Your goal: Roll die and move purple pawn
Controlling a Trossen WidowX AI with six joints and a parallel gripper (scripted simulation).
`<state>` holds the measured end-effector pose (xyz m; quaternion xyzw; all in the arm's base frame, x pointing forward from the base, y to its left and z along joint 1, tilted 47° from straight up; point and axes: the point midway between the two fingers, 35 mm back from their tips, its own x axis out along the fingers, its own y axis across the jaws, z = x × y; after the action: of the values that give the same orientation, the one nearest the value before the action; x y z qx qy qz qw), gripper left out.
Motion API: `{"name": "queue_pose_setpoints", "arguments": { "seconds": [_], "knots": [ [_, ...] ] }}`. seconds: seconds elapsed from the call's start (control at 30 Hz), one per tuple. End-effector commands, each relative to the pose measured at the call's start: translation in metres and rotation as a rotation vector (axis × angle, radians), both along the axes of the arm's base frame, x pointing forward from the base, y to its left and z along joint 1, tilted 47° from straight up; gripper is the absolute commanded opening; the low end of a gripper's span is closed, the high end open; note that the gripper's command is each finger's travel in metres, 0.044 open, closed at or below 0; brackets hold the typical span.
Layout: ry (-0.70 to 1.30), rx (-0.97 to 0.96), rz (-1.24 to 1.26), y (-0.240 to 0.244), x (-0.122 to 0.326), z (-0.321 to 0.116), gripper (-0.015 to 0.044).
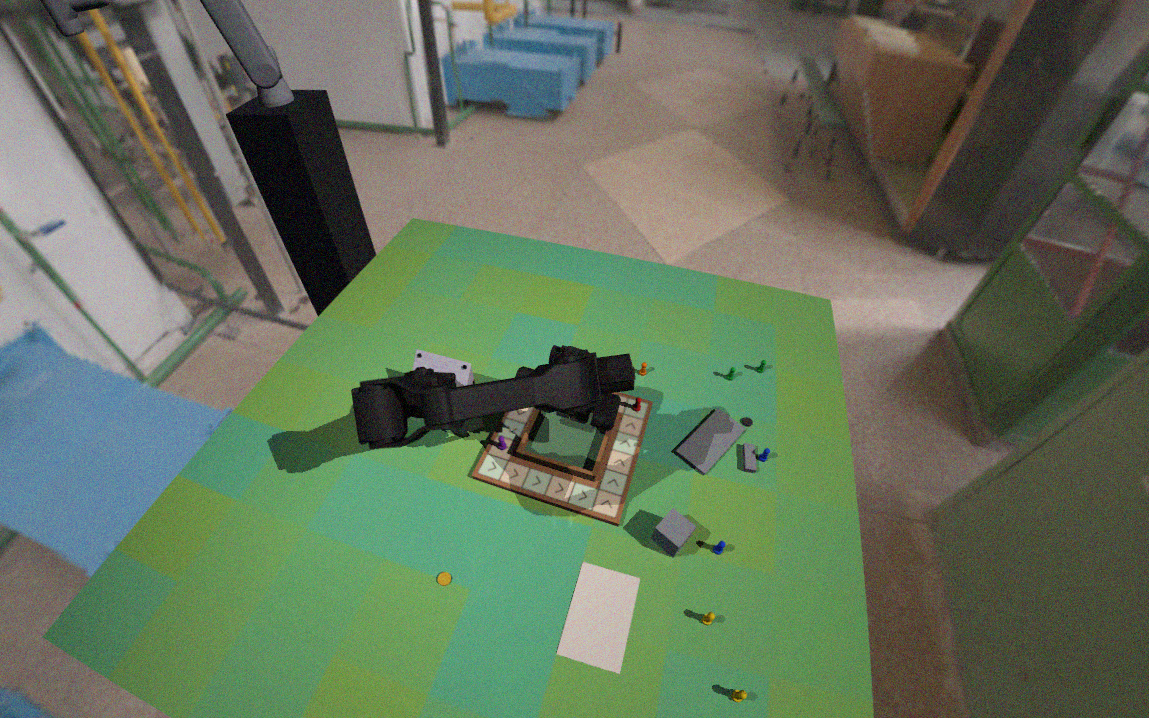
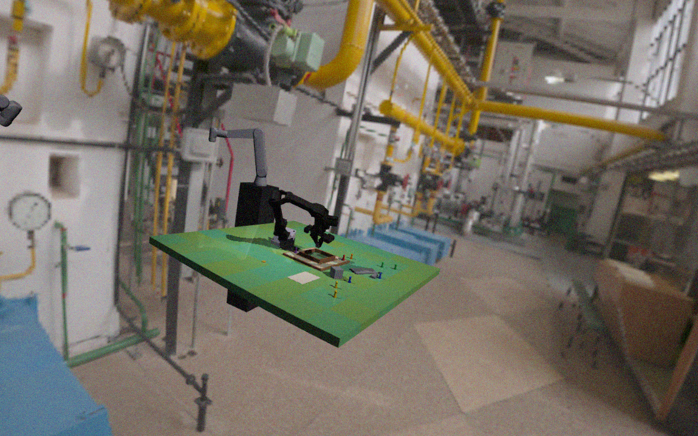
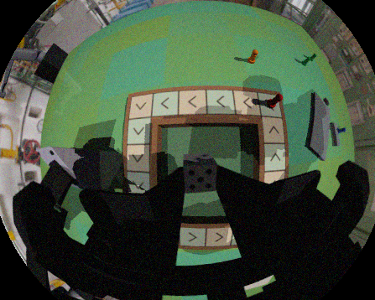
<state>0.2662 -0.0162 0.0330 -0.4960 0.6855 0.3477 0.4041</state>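
My gripper (image 3: 198, 170) is shut on the grey die (image 3: 200, 178), which shows five pips towards the wrist camera. In the wrist view the die hangs over the wood-rimmed tray (image 3: 205, 120) (image 1: 557, 467) in the middle of the board (image 3: 192, 101) (image 1: 538, 482). In the top view the arm hides the fingertips and the die. The purple pawn (image 1: 501, 442) stands upright on the board's left side, just above the lower left corner square. The red pawn (image 1: 638, 404) (image 3: 274, 100) stands at the board's far right corner.
An orange pawn (image 1: 643, 368) (image 3: 252, 57) and green pawns stand beyond the board. A grey slab (image 1: 710, 440), a grey box (image 1: 673, 530), blue pawns and yellow pawns stand right of it. A white sheet (image 1: 598, 616) and yellow disc (image 1: 443, 578) lie nearer the front.
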Motion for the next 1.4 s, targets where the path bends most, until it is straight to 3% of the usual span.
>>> {"name": "queue_pose_setpoints", "arguments": {
  "seconds": [0.0,0.4,0.5,0.7,1.37],
  "knots": [
    [-0.027,0.130,0.001,0.001,-0.002,-0.002,0.0000],
    [-0.193,0.453,0.054,-0.001,-0.002,-0.002,0.0000],
    [-0.196,0.457,0.055,-0.001,-0.001,0.000,0.0000],
    [-0.196,0.458,0.055,0.010,0.012,0.046,0.0000],
    [-0.192,0.453,0.060,0.009,0.010,0.045,0.0000]
  ]
}}
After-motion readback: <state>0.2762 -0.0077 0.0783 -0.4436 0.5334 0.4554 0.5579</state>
